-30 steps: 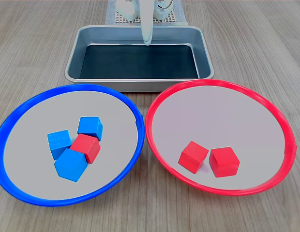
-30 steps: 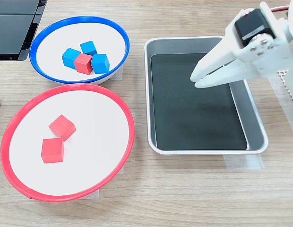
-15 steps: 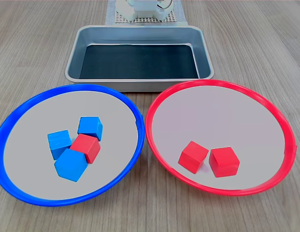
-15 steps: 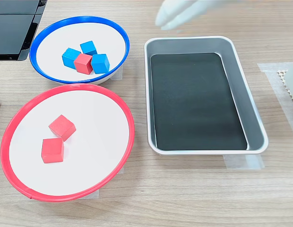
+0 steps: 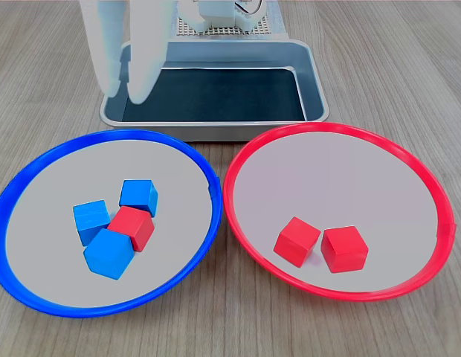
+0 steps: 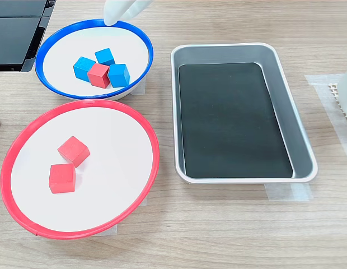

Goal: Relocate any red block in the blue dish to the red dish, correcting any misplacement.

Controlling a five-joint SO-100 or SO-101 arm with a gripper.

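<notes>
Your gripper point(image 5: 124, 95) has swung across since half a second ago: then it was a blur above the tray's far rim in the second exterior view and out of sight in the first; now it hangs over the tray's point(image 5: 314, 89) left end in the first exterior view, two white fingers point(image 5: 149, 52) pointing down with a narrow gap between them, holding nothing. In the second exterior view only a tip point(image 6: 123, 11) shows, at the top edge over the blue dish's point(image 6: 53, 36) far rim. A second ago it sat over the tray's middle. Blocks and dishes have not shifted.

No writing or brand can be read anywhere.

Count: three red blocks, three blue blocks, two dishes, one tray.

The red block point(image 5: 132, 227) you are after lies in the blue dish point(image 5: 37, 160), below and nearer the camera than your gripper in the first exterior view, well apart from it, wedged among the three blue blocks point(image 5: 138, 196) and touching them. In the second exterior view it point(image 6: 98, 75) lies below the tip. The other two red blocks point(image 5: 297, 240) lie side by side in the red dish point(image 5: 409, 156), far to your gripper's right in the first exterior view.
</notes>
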